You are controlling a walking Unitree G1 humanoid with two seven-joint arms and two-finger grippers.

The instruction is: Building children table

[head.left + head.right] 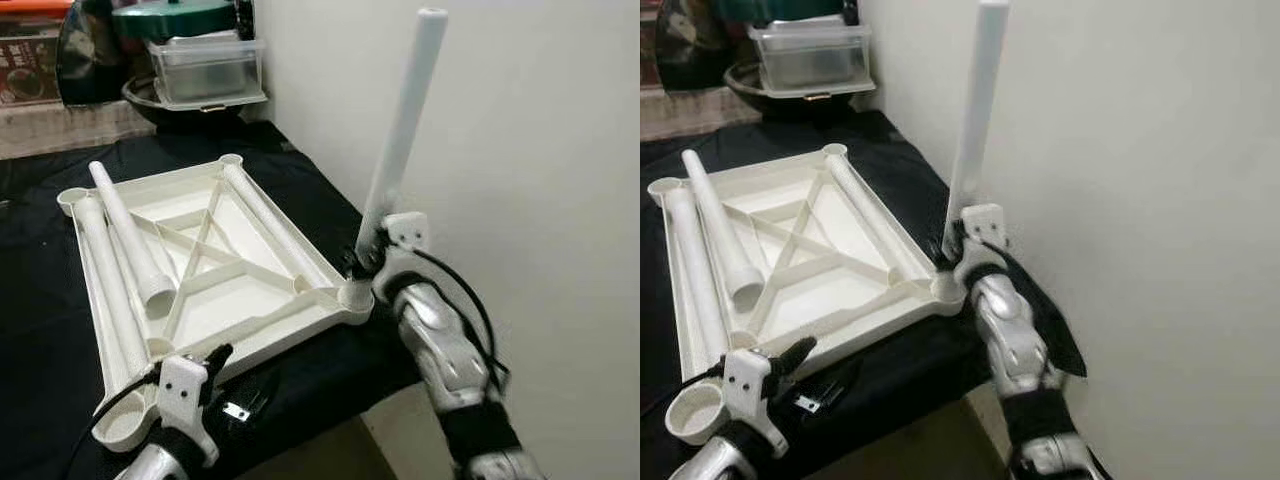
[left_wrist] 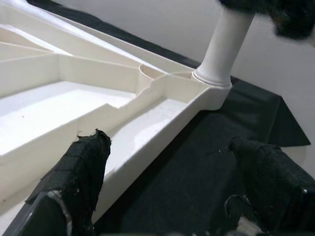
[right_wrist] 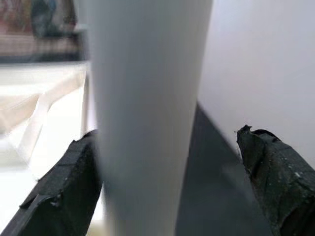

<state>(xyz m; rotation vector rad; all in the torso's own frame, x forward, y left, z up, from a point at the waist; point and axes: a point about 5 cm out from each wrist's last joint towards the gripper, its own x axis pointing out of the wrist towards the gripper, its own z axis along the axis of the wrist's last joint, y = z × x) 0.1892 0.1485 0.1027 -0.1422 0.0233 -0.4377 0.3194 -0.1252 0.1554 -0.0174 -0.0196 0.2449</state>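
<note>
Standing upright in the near right corner socket of the upturned white table top (image 1: 215, 265), one white leg (image 1: 400, 140) rises in the left eye view — right claw (image 1: 362, 258) at its base; three loose legs (image 1: 130, 232) lie inside.

Left wrist view: left claw (image 2: 172, 184) spread open over the black tabletop (image 2: 197, 162).

Right wrist view: black fingers (image 3: 69, 191) apart, leg between — one touching.

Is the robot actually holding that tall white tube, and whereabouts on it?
Not clamped: the right end effector brackets the upright leg near its base, fingers open. The left end effector holds nothing.
</note>
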